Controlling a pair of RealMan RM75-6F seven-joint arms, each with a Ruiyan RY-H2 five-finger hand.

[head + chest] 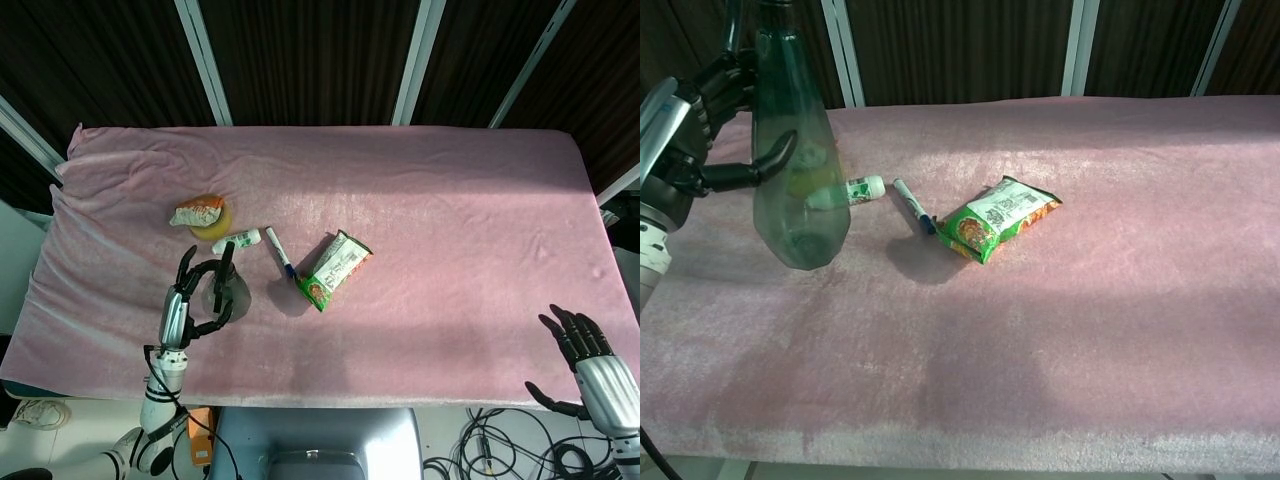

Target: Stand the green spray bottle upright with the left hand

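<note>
The green translucent spray bottle (795,175) is upright, nozzle at the top and cut off by the frame's upper edge, its base in the air above the pink cloth. From above, the bottle (226,290) shows as a dark round shape with the black trigger head pointing up. My left hand (688,130) holds it from the left, thumb curved across its front and fingers behind its neck. In the head view the left hand (187,302) wraps the bottle near the table's front left. My right hand (590,358) hangs past the front right edge, fingers spread, holding nothing.
A blue marker (912,206) and a green snack packet (997,217) lie just right of the bottle. Behind it lies a small white bottle (862,188). A yellow round thing with a wrapper (204,214) sits further back. Pink cloth (450,220) covers the table.
</note>
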